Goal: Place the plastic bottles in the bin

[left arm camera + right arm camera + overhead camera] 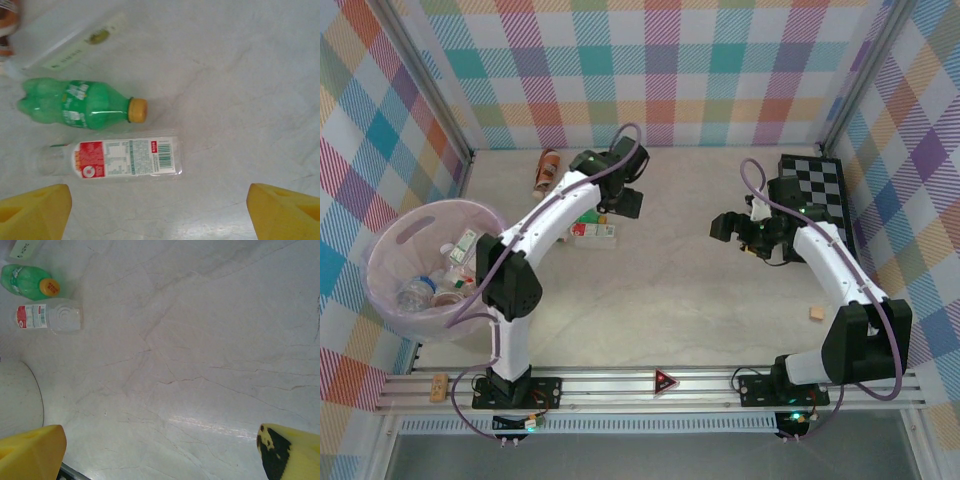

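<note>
Though just beyond the left hand (pixel 160 214), green bottle (pixel 75 105) apart.

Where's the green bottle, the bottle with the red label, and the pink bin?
green bottle (pixel 75 105): left wrist view, its middle.
red-label bottle (pixel 125 157): left wrist view, its label.
pink bin (pixel 380 250): top view, left rim.

A robot lab, shown by plaid walls (pixel 660 70), checkerboard (pixel 820 185).

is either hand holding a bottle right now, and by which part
Nothing is held. The left hand is open above the green bottle and clear labelled bottle; the right hand is open.
</note>
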`<move>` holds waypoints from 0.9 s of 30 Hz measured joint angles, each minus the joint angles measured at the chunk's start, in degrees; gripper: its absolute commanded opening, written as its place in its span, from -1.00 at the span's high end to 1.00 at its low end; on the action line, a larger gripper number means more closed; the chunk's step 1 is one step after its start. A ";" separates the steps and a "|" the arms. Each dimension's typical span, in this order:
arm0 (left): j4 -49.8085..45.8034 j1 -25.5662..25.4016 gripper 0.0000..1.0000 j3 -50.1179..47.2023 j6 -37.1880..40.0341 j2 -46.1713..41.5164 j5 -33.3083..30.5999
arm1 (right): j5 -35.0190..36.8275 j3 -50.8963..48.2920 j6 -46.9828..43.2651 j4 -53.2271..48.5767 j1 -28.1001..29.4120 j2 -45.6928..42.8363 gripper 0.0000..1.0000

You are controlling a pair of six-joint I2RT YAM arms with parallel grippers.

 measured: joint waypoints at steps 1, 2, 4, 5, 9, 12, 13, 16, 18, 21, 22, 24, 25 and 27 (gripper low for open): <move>1.31 0.22 -0.81 -1.49 1.20 0.72 0.79 | 0.07 -0.11 -0.02 -0.09 0.00 -0.20 -0.96; 2.14 0.48 -0.83 -2.64 2.19 1.22 1.44 | 0.22 -0.22 -0.02 -0.22 0.00 -0.42 -0.95; 4.07 1.33 -0.88 -5.33 4.68 2.32 2.80 | 0.70 -0.52 -0.20 -0.63 0.00 -1.11 -0.96; 4.63 1.73 -0.92 -6.16 5.51 2.69 3.17 | 0.92 -0.57 -0.24 -0.85 0.00 -1.44 -0.96; 6.54 3.91 -1.00 -9.07 9.27 3.37 4.13 | 1.88 -0.68 -0.46 -1.33 0.00 -2.43 -0.96; 7.72 6.03 -0.99 -10.99 10.86 3.37 4.87 | 1.92 -0.96 -0.46 -1.46 0.00 -2.51 -0.96; 7.82 6.60 -0.99 -11.47 11.26 3.39 5.05 | 1.92 -1.09 -0.44 -1.46 0.00 -2.51 -0.95; 8.50 8.09 -0.99 -12.79 12.39 3.82 5.03 | 1.90 -1.27 -0.44 -1.51 0.00 -2.51 -0.96; 9.07 8.59 -0.99 -12.79 12.74 4.11 5.05 | 1.92 -1.27 -0.44 -1.51 0.00 -2.51 -0.95; 8.94 8.57 -0.99 -12.74 12.96 4.39 5.01 | 1.95 -1.27 -0.44 -1.51 0.00 -2.51 -0.96; 8.81 8.57 -0.99 -12.61 12.94 4.59 5.07 | 2.10 -1.27 -0.44 -1.51 0.00 -2.51 -0.96; 8.55 8.57 -1.00 -12.17 12.79 4.87 5.25 | 2.36 -1.27 -0.44 -1.53 0.00 -2.51 -0.95; 8.37 8.55 -1.00 -12.09 12.59 4.87 5.46 | 2.40 -1.27 -0.46 -1.53 0.00 -2.51 -0.95; 7.69 8.55 -1.00 -12.09 12.04 4.87 6.21 | 2.62 -1.27 -0.44 -1.53 0.00 -2.51 -0.95</move>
